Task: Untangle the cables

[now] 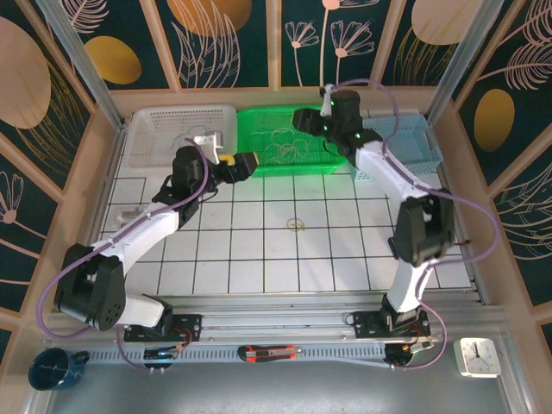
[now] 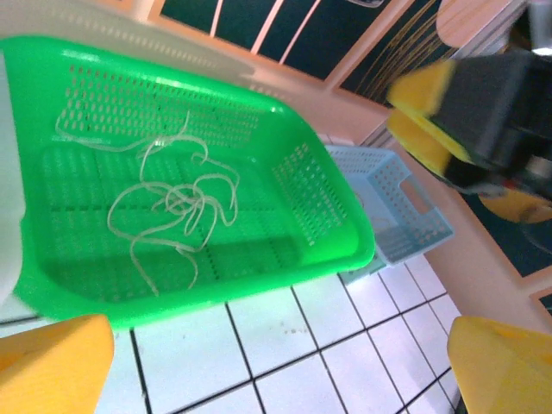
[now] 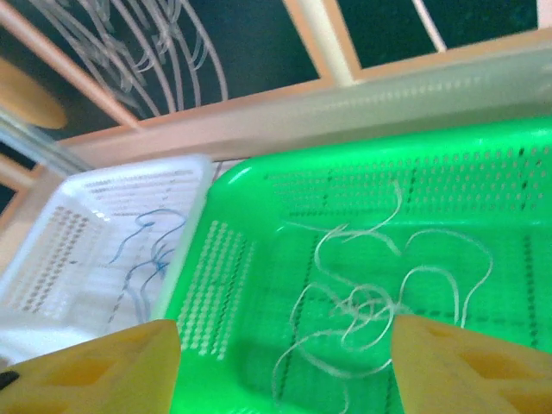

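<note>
A tangle of pale whitish cables point(image 2: 177, 203) lies on the floor of the green basket point(image 2: 216, 289), also seen as cables point(image 3: 379, 297) in the right wrist view and as faint loops point(image 1: 289, 142) from above. Thin blue cables point(image 3: 147, 250) lie in the white basket point(image 3: 69, 233). My left gripper point(image 1: 250, 162) hovers open at the green basket's near-left rim, its yellow fingers point(image 2: 52, 362) wide apart over the tiles. My right gripper point(image 1: 304, 116) hangs open above the basket's back right part, its fingers point(image 3: 103, 366) empty on either side of the tangle.
The white basket point(image 1: 164, 125) stands left of the green basket point(image 1: 259, 116), a light blue basket point(image 1: 414, 142) to its right. A wooden frame and patterned panels enclose the gridded white table point(image 1: 293, 250). The right arm's dark body point(image 2: 492, 95) looms near the blue basket point(image 2: 405, 207).
</note>
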Motion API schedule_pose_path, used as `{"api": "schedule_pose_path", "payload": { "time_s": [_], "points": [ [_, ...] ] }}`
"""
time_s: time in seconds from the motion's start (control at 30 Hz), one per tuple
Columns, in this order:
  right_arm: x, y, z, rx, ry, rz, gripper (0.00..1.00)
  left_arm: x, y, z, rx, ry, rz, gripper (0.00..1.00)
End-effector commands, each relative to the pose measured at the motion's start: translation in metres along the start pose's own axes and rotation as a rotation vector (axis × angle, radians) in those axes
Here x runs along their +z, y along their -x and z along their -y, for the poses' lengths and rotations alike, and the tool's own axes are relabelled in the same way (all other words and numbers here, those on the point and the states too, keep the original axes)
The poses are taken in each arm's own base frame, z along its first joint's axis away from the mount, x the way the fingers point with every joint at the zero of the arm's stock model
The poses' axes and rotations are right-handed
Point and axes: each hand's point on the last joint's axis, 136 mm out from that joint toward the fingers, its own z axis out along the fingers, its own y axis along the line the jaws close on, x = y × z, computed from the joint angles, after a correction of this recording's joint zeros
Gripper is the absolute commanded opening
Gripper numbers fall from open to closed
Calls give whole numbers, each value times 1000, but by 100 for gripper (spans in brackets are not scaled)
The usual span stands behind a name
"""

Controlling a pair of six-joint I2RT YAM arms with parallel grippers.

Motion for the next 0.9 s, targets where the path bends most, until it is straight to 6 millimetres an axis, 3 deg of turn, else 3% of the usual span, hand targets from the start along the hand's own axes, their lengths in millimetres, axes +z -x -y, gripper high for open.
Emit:
{"api": "schedule_pose_path", "payload": {
  "time_s": [0.0,0.23,0.37,0.53,0.87],
  "points": [
    [-34,-21,-18,51,73,37,61,-9,-7,0,-46,-31,32,99],
    [-64,-170,3,106,10,-196,50,-23,-47,-15,-135,-41,8,99],
    [-76,-224,6,141,6,-275,47,-21,-64,-15,-149,-43,-24,99],
    [-74,-256,10,153,-10,-327,42,-12,-76,-4,-142,-60,-53,99],
    [-63,-271,16,126,-39,-357,37,-2,-87,8,-143,-84,-80,99]
  ]
}}
